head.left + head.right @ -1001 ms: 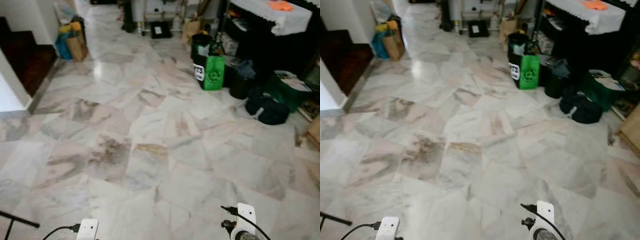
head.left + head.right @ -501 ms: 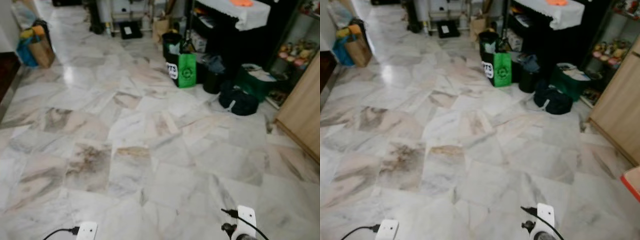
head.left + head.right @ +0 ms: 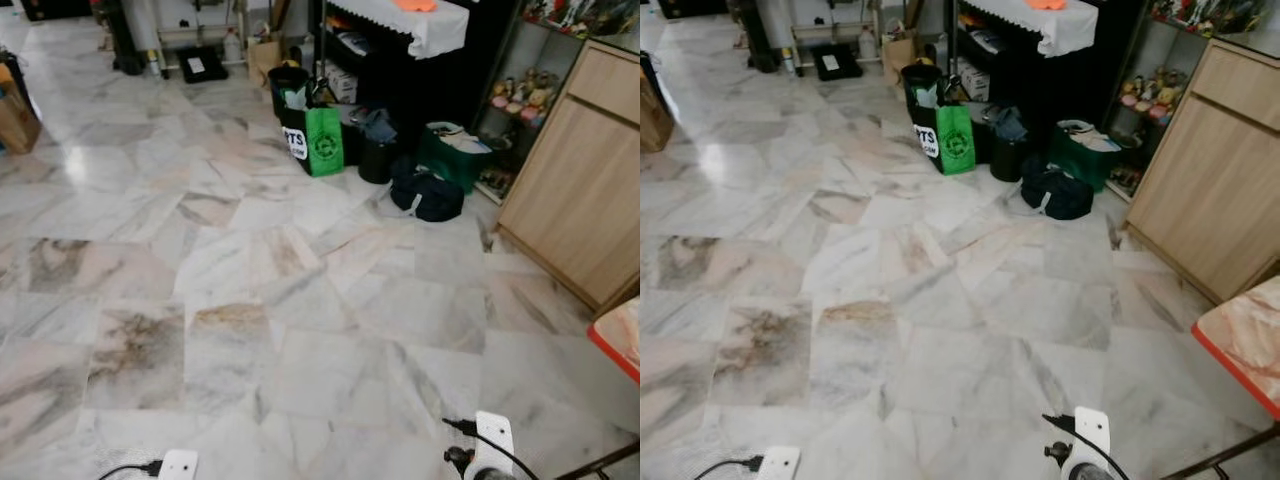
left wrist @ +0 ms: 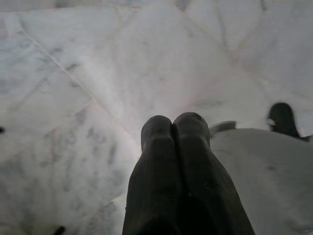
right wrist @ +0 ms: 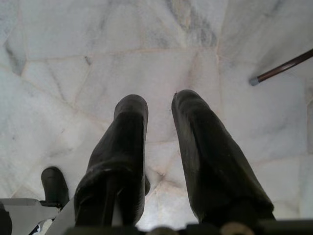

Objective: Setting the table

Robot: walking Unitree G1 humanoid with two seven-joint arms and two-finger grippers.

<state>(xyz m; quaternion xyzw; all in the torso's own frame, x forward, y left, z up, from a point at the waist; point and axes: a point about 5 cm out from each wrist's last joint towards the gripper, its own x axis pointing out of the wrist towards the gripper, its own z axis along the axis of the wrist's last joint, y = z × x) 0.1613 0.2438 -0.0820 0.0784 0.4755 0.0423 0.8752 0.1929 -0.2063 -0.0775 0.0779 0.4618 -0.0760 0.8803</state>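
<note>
Landmark: wooden cabinet (image 3: 585,180), standing at the right of the room on the marble floor (image 3: 250,300).

1. Brown paper bag (image 3: 14,115): seen far across the floor from the cabinet, at the opposite edge.
2. Left gripper (image 4: 175,128): hung low over the floor, well apart from the cabinet. Its two black fingers are pressed together with no gap, and nothing is held.
3. Green shopping bag (image 3: 322,143): stood on the floor to the left of the cabinet, beside a dark shelf unit topped by a white cloth (image 3: 405,22).
4. Black duffel bag (image 3: 428,195) and green bin (image 3: 452,158): placed between the shopping bag and the cabinet, close to its left corner.
5. Right gripper (image 5: 159,110): pointed down at the floor. Its fingers are parted by a modest gap, and nothing is held.
6. Table (image 3: 1245,340): a red-rimmed, marbled corner is seen just in front of the cabinet, at the near right; a thin dark leg (image 5: 286,66) is seen near the right gripper. No tableware can be made out.

Risk, as judged: the task appears barely begun, with the table only approached. The right arm could be knocked against the table edge or leg if the approach is cut too close; the bags could be caught underfoot if the path drifts towards them.
</note>
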